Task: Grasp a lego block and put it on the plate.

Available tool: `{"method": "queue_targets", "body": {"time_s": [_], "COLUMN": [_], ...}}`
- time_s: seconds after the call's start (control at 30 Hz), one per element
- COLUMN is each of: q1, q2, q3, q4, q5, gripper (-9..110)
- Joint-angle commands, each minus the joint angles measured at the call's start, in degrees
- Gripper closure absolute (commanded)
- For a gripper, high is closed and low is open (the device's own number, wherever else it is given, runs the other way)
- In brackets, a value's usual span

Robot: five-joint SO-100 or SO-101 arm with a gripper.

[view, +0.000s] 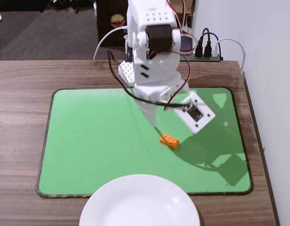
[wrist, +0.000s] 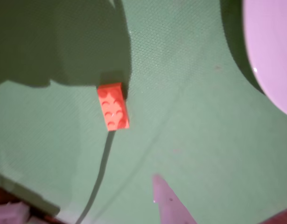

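Plate sat at the near edge of the worktop in the fixed view, white and glossy, its far rim overlapping the front border of the green mat; nothing lay on the part of it that showed. In the wrist view only a curved slice of the plate showed at the upper right, well apart from the block.

The orange block lay flat on the mat, studs up, right of the mat's middle and between the arm and the plate. In the wrist view the block sat half in the arm's shadow, touching nothing.

The white arm rose from the far side of the mat and leaned forward, with black and red cables looping round it. Its hand pointed down just above and behind the block. One slim finger tapered toward the mat at the left, and the other part, a squarish white piece, stuck out to the right, so the jaws stood spread with nothing between them. In the wrist view one pale fingertip came in from the bottom edge, clear of the block.

The worktop was brown wood grain. The arm threw a hard shadow on the mat's right side. Behind the worktop were a dark floor, a white wall at the right and a power strip with plugs at the far edge.
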Motion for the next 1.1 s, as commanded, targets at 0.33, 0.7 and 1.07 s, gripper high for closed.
{"method": "queue_targets", "body": {"time_s": [0.33, 0.7, 1.07], "q1": [-0.62, -2.9, -4.66], "q2": [-3.52, -7.73, -8.09], "q3": [9.84, 10.2, 10.02], "q4": [-14.15, -19.51, -19.69], "q5": [0.18, 3.08, 4.66], "gripper": [52, 52, 56]}}
